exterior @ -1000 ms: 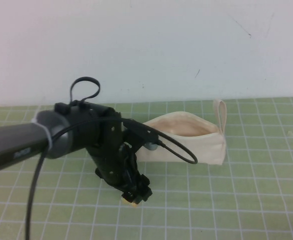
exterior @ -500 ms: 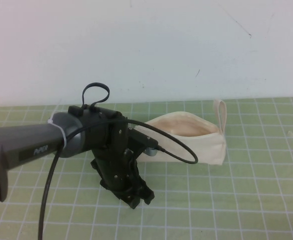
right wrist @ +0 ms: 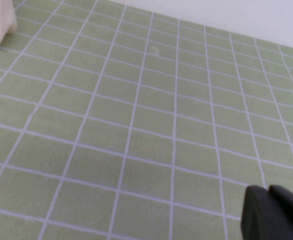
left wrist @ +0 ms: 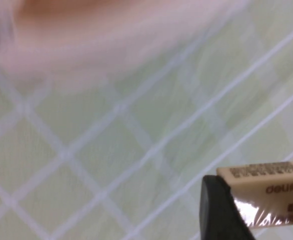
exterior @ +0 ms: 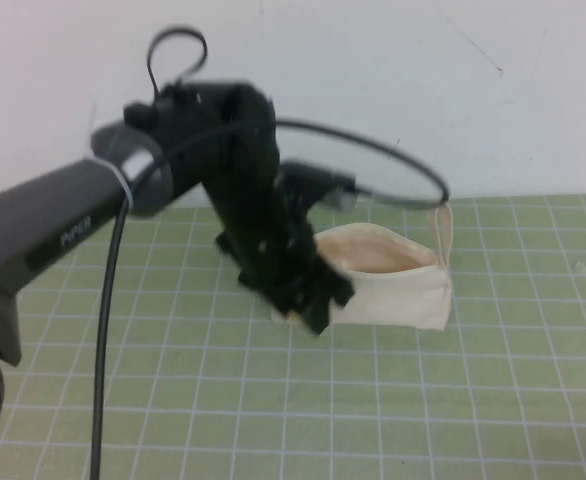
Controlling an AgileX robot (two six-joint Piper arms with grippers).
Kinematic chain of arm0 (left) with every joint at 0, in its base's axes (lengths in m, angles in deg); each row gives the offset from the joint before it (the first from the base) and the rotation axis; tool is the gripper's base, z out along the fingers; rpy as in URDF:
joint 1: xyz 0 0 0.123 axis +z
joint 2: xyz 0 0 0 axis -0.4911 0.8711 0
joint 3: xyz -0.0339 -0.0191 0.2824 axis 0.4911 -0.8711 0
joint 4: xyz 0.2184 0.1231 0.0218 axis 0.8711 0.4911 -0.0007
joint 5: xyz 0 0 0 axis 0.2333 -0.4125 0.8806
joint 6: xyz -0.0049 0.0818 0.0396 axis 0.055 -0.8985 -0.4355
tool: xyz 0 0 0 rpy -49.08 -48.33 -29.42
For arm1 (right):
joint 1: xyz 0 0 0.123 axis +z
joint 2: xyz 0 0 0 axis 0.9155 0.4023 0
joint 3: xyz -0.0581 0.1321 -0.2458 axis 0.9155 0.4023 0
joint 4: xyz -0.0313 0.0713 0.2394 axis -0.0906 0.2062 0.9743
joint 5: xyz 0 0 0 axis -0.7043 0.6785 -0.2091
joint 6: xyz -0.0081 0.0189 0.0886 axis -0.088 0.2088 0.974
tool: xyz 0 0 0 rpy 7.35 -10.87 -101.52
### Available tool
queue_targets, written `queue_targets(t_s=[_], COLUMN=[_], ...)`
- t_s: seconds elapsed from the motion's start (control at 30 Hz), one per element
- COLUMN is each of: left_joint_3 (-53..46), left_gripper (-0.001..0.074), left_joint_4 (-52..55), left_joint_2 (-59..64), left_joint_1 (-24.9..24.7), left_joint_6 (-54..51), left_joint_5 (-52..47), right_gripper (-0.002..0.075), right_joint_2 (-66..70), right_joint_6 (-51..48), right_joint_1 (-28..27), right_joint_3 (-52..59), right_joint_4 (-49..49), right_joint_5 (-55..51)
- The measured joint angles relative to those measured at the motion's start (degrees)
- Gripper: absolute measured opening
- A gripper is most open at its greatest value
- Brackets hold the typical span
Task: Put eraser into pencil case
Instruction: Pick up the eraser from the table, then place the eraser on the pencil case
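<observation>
Since a second ago your left pincer (exterior: 313,305) has risen off the counter (exterior: 493,400) toward the pencil case (exterior: 393,285), clamped on the eraser (left wrist: 266,192) to clear the rim (right pincer (right wrist: 274,215) parked apart, fingers together).

Even, soft, bright light with faint shadows; the left arm (exterior: 223,190) smears with motion blur in the high view, the left wrist view blurs the grid mat (left wrist: 111,150) while the eraser (left wrist: 266,192) stays sharp, its wrapper glinting.
</observation>
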Motion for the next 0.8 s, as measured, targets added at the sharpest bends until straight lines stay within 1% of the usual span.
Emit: queue_targets(t_s=[0.13, 0.2, 0.33, 0.67, 0.7, 0.8], left_joint_3=[8.7, 11.3, 12.6, 12.7, 12.7, 12.7], left_gripper=[0.0284, 0.0284, 0.0284, 0.0290, 0.0313, 0.0430], left_joint_4=[-3.6, -4.3, -4.7, -4.7, -4.7, -4.7], left_joint_2=[0.0, 0.0, 0.3, 6.4, 6.7, 7.1], left_joint_1=[-0.1, -0.1, -0.1, -0.1, -0.1, -0.1], left_joint_6=[-1.1, -1.7, -2.1, -2.8, -2.8, -2.8], left_joint_5=[0.0, 3.1, 10.4, 14.8, 15.1, 16.1], right_gripper=[-0.0001, -0.0001, -0.0001, -0.0001, -0.0001, -0.0001], right_joint_2=[0.0, 0.0, 0.0, 0.0, 0.0, 0.0], right_joint_6=[0.0, 0.0, 0.0, 0.0, 0.0, 0.0], right_joint_1=[0.0, 0.0, 0.0, 0.0, 0.0, 0.0], right_joint_3=[0.0, 0.0, 0.0, 0.0, 0.0, 0.0], right_joint_4=[0.0, 0.0, 0.0, 0.0, 0.0, 0.0], right_joint_5=[0.0, 0.0, 0.0, 0.0, 0.0, 0.0])
